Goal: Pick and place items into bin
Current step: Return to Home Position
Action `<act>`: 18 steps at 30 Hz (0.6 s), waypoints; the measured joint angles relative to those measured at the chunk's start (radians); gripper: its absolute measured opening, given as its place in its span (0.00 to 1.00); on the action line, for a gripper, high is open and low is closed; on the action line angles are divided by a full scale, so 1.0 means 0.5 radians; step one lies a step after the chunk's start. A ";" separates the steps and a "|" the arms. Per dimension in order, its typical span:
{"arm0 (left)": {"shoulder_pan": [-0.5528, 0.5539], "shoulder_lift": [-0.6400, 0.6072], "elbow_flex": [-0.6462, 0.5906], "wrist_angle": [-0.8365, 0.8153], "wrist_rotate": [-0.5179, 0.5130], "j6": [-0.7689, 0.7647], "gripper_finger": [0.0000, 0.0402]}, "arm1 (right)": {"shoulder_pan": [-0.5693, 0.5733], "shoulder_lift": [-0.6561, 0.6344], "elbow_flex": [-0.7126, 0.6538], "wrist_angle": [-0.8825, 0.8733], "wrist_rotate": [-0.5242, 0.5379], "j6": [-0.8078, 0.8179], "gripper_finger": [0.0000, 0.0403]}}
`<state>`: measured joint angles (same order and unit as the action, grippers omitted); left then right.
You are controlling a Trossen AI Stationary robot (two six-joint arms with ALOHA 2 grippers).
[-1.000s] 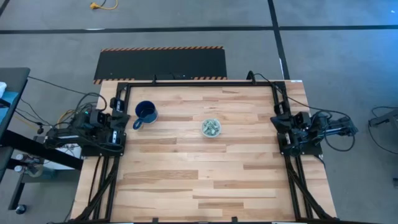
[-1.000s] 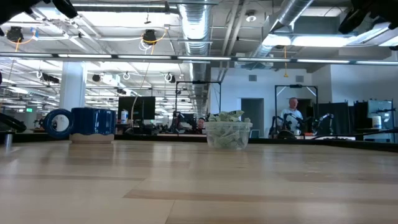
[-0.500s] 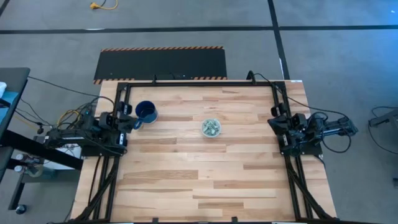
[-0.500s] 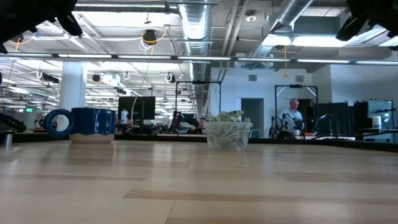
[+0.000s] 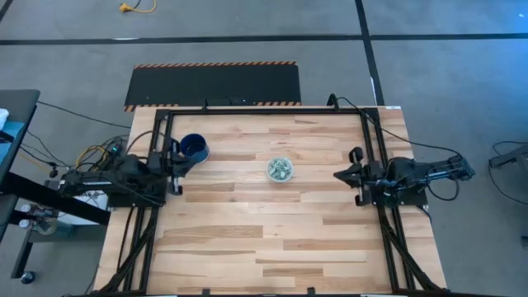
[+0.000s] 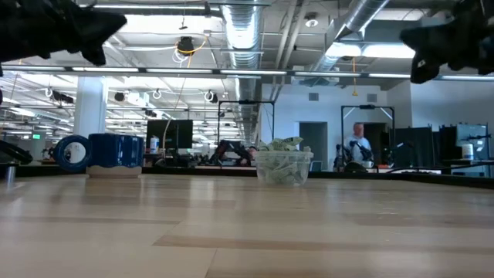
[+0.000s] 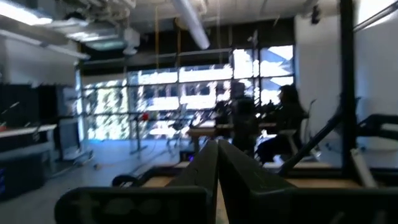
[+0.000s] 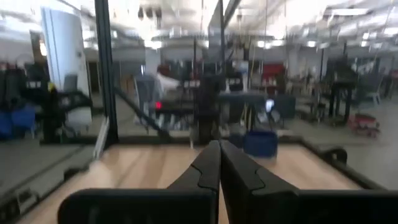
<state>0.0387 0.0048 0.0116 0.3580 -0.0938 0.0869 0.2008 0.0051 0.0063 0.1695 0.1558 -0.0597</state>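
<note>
The bin, a small clear cup [image 5: 280, 170], stands on its base near the middle of the wooden table. The items [image 6: 282, 144] are pale green-and-white wrapped pieces, heaped inside it and rising over its rim. My left gripper [image 5: 178, 162] is shut and hangs above the table's left edge, beside a blue mug. Its fingers meet with nothing between them in the left wrist view [image 7: 217, 163]. My right gripper [image 5: 339, 175] is shut and hangs above the right edge, pointing toward the bin. Its fingers also meet on nothing in the right wrist view [image 8: 219, 163].
A dark blue handled mug [image 5: 195, 148] stands at the far left of the table, close to my left gripper. A black frame [image 5: 264, 110] runs along the table's far edge and both sides. A person [image 6: 360, 143] is in the room far behind the table.
Both arms have tipped forward and sunk. My left gripper has swung out toward the table's right, beside the mug. My right gripper has swung out toward the table's left, toward the bin. Both have stayed shut, and the bin and mug have not moved.
</note>
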 joint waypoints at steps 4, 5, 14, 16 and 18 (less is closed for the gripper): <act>0.001 -0.001 0.000 -0.231 -0.171 -0.016 0.00 | 0.000 0.000 0.000 -0.159 0.007 0.000 0.00; 0.001 0.000 0.000 -0.297 -0.193 -0.020 0.00 | 0.000 0.000 0.000 -0.187 0.012 0.000 0.00; 0.001 0.012 -0.001 -0.592 -0.189 -0.196 0.00 | 0.000 0.004 -0.001 -0.259 0.007 0.000 0.00; 0.001 0.031 -0.001 -0.596 -0.162 -0.190 0.00 | 0.000 0.004 -0.002 -0.259 0.007 0.000 0.00; 0.000 0.030 -0.001 -0.597 -0.152 -0.187 0.00 | 0.000 0.004 -0.002 -0.259 0.006 0.000 0.00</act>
<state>0.0389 0.0196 0.0113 0.0593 -0.1699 -0.0067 0.2008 0.0071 0.0055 0.0402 0.1589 -0.0597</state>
